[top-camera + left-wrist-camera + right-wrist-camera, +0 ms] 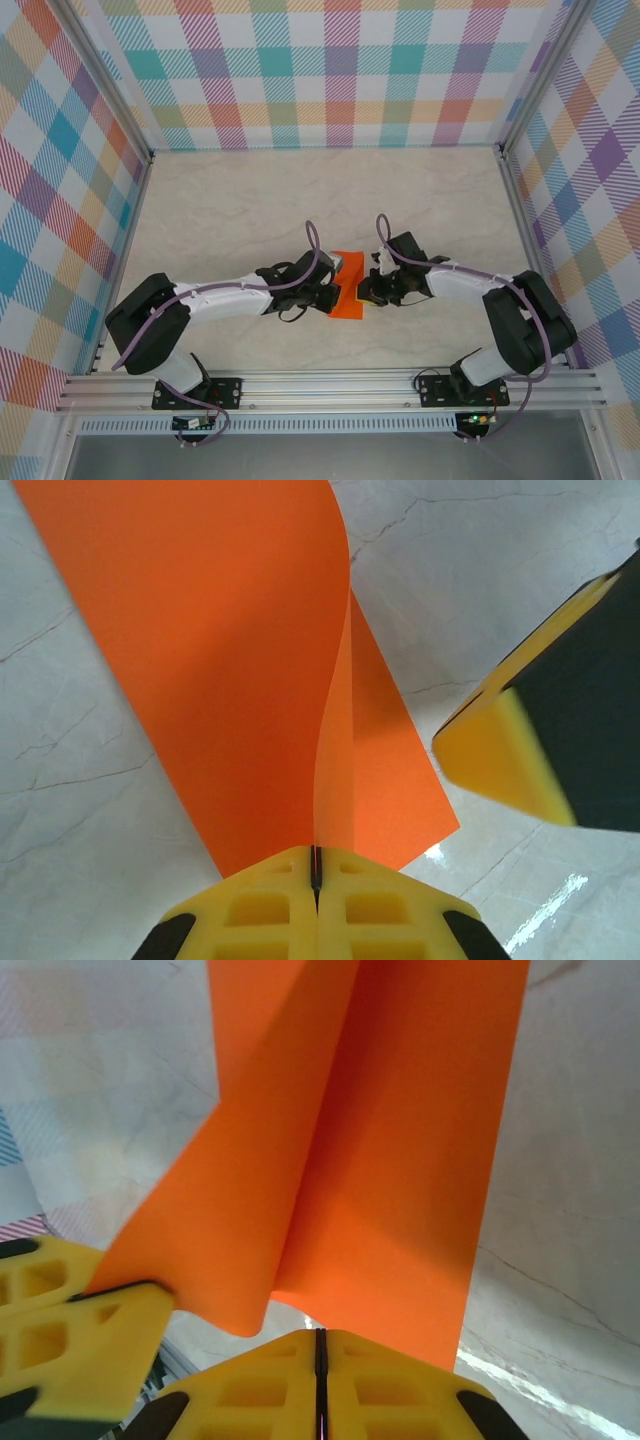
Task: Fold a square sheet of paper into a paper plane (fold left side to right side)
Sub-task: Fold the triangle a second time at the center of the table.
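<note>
The left arm (215,298) reaches from its base at the near edge in towards the middle of the pale, marble-patterned surface (300,200). Its end, the left pincer (316,860), is closed, the two yellow fingers pressed flat together on an edge of the square sheet of paper (347,296). From this wrist's camera, the held part of the sheet rises out of the jaws as a thin, curving flap. The rest spreads away flat and bright orange over the surface.

The sheet sits at the centre of the surface, between the two pincers. From above it is a small orange patch, partly covered by both wrists. It is not lying flat: one layer is lifted and bowed over the other.

On the right side of the sheet, the right pincer (320,1340) has its fingers shut with no gap between them. The near edge of the orange paper comes down right at its tips. I cannot tell whether that edge is pinched or only lies just behind them. In this wrist's view, the other pincer's yellow fingers hold a corner of the sheet at the lower left.

The right arm (470,283) runs back to its base at the near right, and chequered pastel walls (340,70) surround the surface.
</note>
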{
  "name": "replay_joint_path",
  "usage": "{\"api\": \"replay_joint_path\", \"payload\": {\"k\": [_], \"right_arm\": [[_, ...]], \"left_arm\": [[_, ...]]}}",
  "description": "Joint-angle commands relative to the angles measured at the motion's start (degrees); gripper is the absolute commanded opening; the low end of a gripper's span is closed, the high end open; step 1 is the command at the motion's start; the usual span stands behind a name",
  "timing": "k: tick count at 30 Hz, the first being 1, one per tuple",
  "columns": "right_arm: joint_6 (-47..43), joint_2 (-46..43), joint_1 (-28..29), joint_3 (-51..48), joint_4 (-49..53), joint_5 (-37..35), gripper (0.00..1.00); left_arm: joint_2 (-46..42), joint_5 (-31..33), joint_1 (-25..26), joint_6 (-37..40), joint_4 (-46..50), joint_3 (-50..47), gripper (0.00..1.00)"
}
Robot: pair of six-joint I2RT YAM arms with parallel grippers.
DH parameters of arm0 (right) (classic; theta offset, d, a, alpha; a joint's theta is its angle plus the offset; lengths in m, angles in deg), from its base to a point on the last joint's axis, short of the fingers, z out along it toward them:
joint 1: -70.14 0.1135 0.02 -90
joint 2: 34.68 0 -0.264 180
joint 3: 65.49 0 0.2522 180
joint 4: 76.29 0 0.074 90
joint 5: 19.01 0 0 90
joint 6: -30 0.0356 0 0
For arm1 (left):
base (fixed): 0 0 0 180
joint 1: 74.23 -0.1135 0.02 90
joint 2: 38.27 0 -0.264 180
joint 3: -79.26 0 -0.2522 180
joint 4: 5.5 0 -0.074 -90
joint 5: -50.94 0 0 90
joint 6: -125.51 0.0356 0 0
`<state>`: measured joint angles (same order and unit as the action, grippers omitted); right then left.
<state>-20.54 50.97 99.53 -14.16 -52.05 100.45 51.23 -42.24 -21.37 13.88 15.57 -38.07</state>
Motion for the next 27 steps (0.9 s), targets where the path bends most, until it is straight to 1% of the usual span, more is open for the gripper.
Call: {"api": "replay_joint_path", "payload": {"k": [1,5,12,27], "right_arm": [[-0.3,2.2,0.9,1.1,0.6,-3.1,0.08],[-0.9,4.7,1.7,1.6,2.0,-4.3,0.07],[-2.4,6.4,2.4,2.6,5.6,-6.9,0.07],[-3.7,7.6,3.2,4.3,8.3,-8.8,0.08]], "left_arm": [[-1.9,-0.8,-1.2,0.7,1.4,-0.5,0.00],[-1.7,-1.1,-2.4,1.5,2.3,-0.4,0.00],[-1.3,-0.5,-3.8,2.3,2.9,-0.5,0.00],[3.2,-0.6,-5.3,4.2,2.6,1.8,0.00]]}}
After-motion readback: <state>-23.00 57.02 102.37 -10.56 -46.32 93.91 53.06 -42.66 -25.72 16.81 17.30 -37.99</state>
